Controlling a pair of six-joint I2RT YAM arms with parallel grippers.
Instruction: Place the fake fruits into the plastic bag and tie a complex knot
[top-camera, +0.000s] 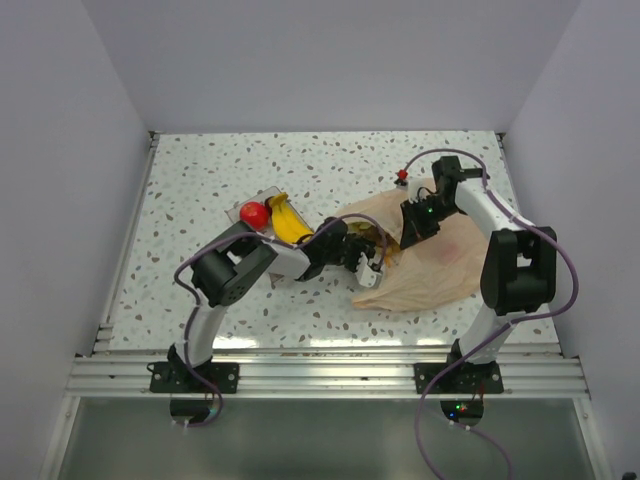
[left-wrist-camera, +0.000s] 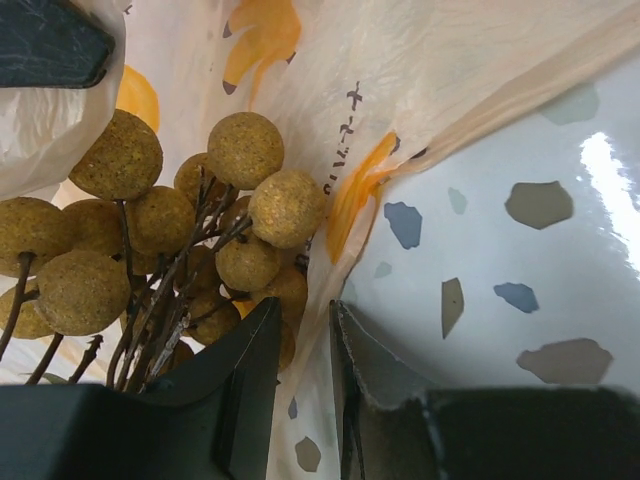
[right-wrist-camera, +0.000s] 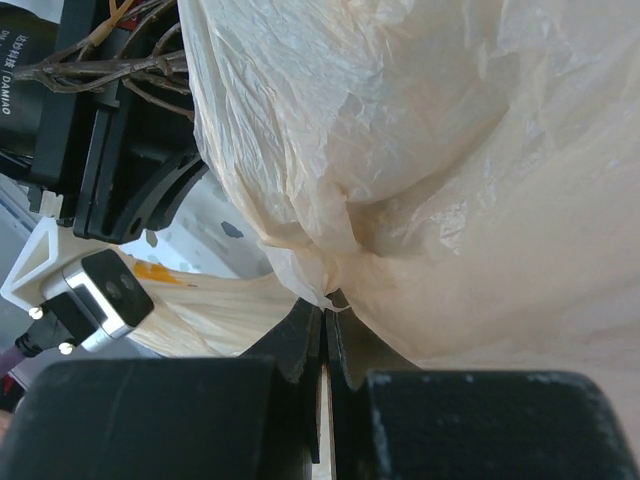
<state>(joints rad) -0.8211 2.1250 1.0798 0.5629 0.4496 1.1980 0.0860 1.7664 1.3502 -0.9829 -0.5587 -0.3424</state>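
Fingers (right-wrist-camera: 295, 345) of your right gripper (right-wrist-camera: 323, 318) are pressed together on a fold of the plastic bag (top-camera: 440, 265), which lies right of centre. It looks thin, limp and slippery, so pinch gathered rim or handles. Your left gripper (left-wrist-camera: 303, 315) stands slightly parted at its mouth, just beside the grape cluster (left-wrist-camera: 240, 200), which looks light and knobbly; take it by the stems.

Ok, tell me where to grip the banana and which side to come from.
Probably mid-length on the banana, from above, jaws across its narrow width. It lies flat in the clear tray, with the red apple close on one side, so a sideways approach looks crowded.
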